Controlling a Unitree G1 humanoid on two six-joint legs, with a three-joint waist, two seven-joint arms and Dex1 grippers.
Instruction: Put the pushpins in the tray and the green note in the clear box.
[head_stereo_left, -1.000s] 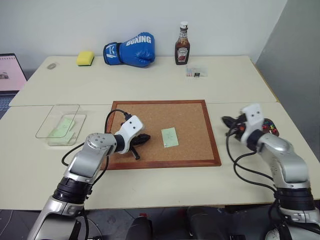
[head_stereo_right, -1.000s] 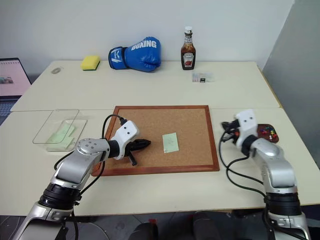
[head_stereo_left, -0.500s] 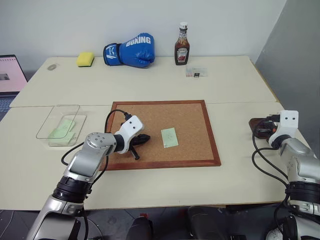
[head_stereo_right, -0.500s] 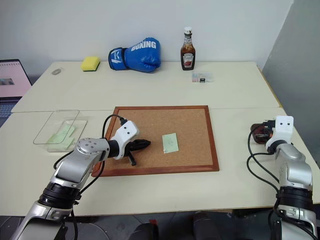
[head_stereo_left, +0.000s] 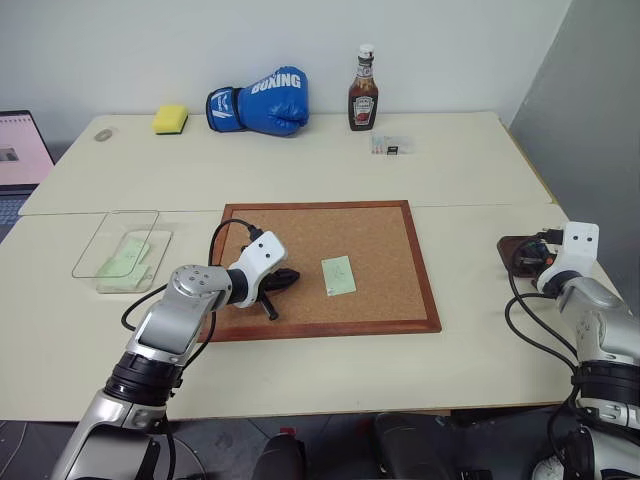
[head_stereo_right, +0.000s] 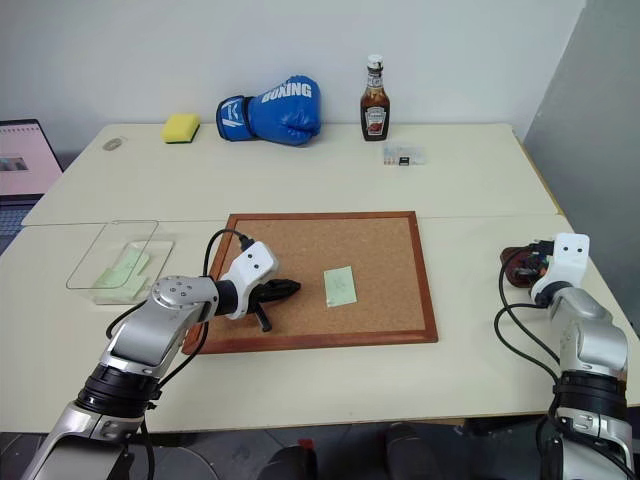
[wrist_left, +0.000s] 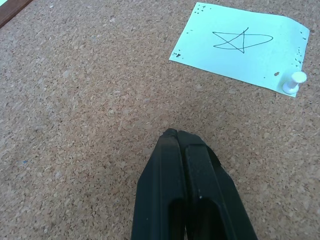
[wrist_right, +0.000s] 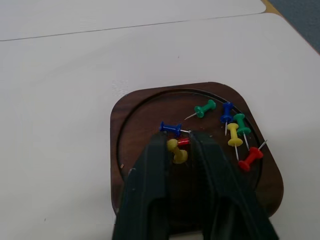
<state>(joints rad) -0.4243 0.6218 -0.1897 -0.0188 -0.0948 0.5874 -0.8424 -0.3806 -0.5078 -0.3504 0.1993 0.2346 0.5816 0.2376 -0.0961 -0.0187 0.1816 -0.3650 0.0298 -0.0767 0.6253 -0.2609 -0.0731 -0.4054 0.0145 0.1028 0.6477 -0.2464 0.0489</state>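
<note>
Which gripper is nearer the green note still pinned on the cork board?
Left. The left gripper hovers shut over the cork board beside the green note; the right gripper is over the tray.

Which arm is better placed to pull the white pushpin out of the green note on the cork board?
The left. Its gripper, jaws shut, hovers over the cork board beside the green note and white pushpin. The right gripper is over the tray, off the board.

Pushpins (wrist_right: 227, 131) in tray (wrist_right: 125, 115), right of corkboard (head_stereo_left: 390, 225)
</note>
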